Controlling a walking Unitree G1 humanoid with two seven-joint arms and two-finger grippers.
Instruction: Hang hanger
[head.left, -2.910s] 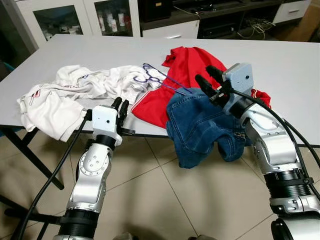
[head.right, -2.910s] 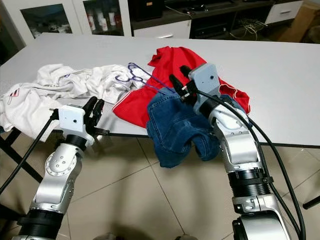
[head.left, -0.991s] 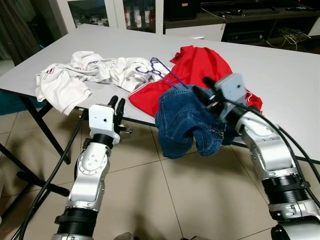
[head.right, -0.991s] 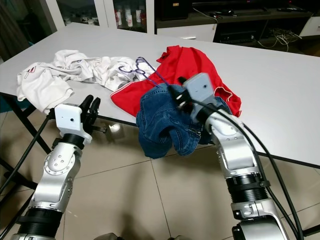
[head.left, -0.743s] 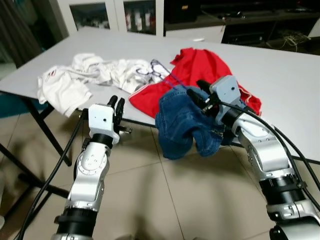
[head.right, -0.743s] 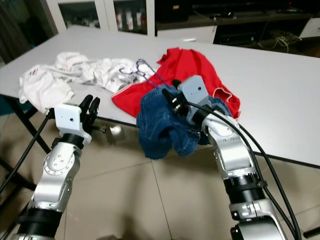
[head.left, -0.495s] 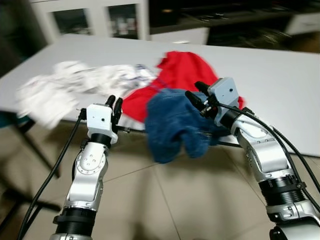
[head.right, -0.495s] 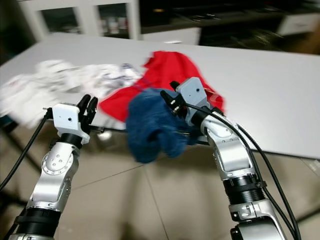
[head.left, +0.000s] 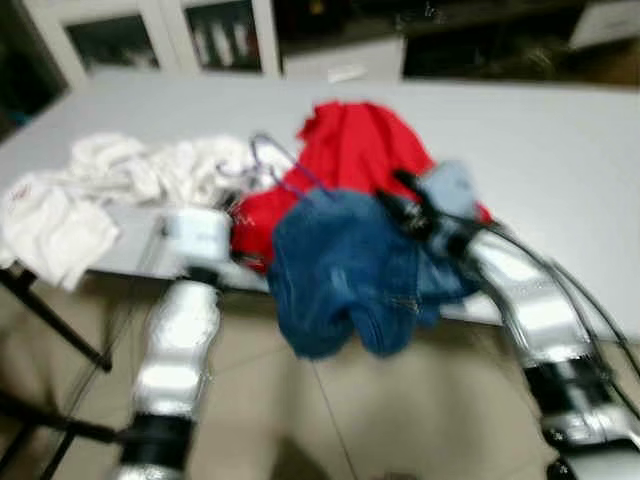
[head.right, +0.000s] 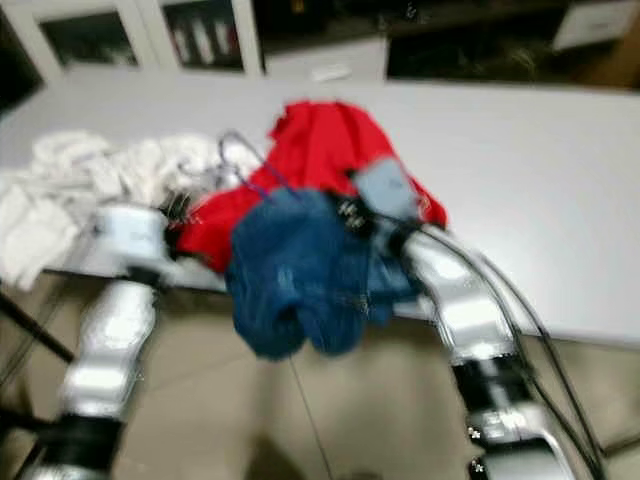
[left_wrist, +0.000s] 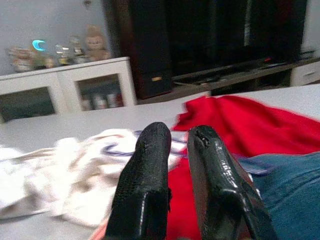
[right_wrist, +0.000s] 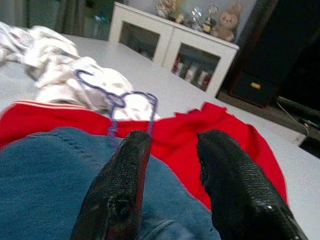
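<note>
A purple wire hanger (head.left: 272, 160) lies on the grey table (head.left: 545, 130), between a heap of white clothes (head.left: 110, 180) and a red garment (head.left: 355, 145). In the right wrist view the hanger (right_wrist: 131, 100) lies just beyond the fingertips. My right gripper (right_wrist: 175, 140) is open and hovers over blue jeans (head.left: 340, 270) that hang over the table's near edge. My left gripper (left_wrist: 177, 131) is shut with nothing in it. It sits at the table's near edge, in front of the white clothes and the red garment. The head views are blurred.
White glass-door cabinets (head.left: 150, 40) and dark shelving stand behind the table. A black table leg (head.left: 50, 320) slants down at the left. Tiled floor (head.left: 400, 420) lies below the table's near edge.
The whole picture has swung and blurred, so the camera is moving. Both arms hold much the same places by the table edge, and the right gripper stays over the jeans.
</note>
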